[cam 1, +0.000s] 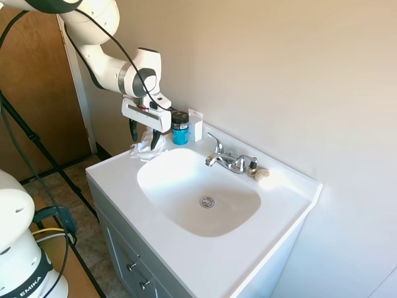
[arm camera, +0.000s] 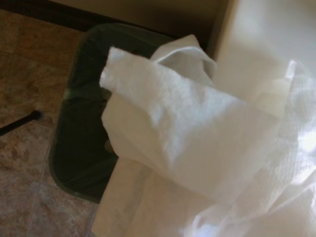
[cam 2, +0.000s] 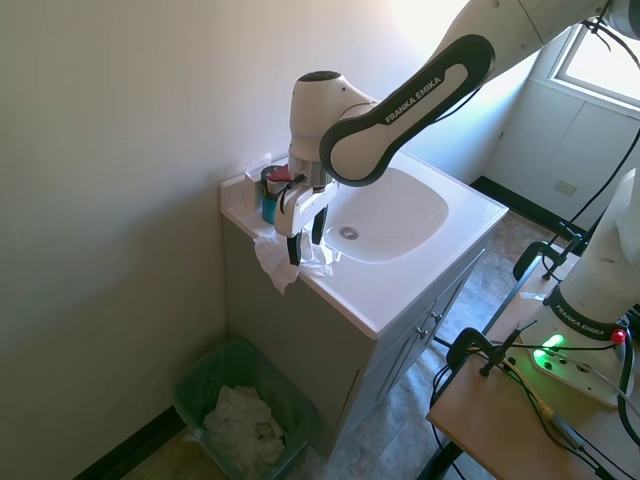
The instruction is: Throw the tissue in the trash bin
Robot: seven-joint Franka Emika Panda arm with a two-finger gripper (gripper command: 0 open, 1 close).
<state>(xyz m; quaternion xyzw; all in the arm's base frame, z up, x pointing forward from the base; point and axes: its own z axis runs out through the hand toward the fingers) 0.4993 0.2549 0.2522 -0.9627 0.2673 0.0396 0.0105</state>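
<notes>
The tissue (cam 1: pixel 147 151) is a crumpled white wad at the vanity's back-left corner. It droops over the counter edge (cam 2: pixel 277 268), and up close it fills the wrist view (arm camera: pixel 197 143). My gripper (cam 1: pixel 144 136) is open and low over the wad, with one dark finger on each side; the second exterior view shows the gripper (cam 2: pixel 305 238) in the same stance. The trash bin (cam 2: pixel 205 375) is a dark green basket on the floor below that corner, with white paper lying in it. Part of the trash bin (arm camera: pixel 79 123) shows past the tissue in the wrist view.
A blue jar with a black lid (cam 1: pixel 180 128) and a flat white card (cam 1: pixel 196 124) stand by the wall just behind the gripper. The white sink (cam 1: pixel 186 180) has a chrome faucet (cam 1: pixel 226 160) and a small beige lump (cam 1: pixel 262 174). A wooden door (cam 1: pixel 31 81) is at left.
</notes>
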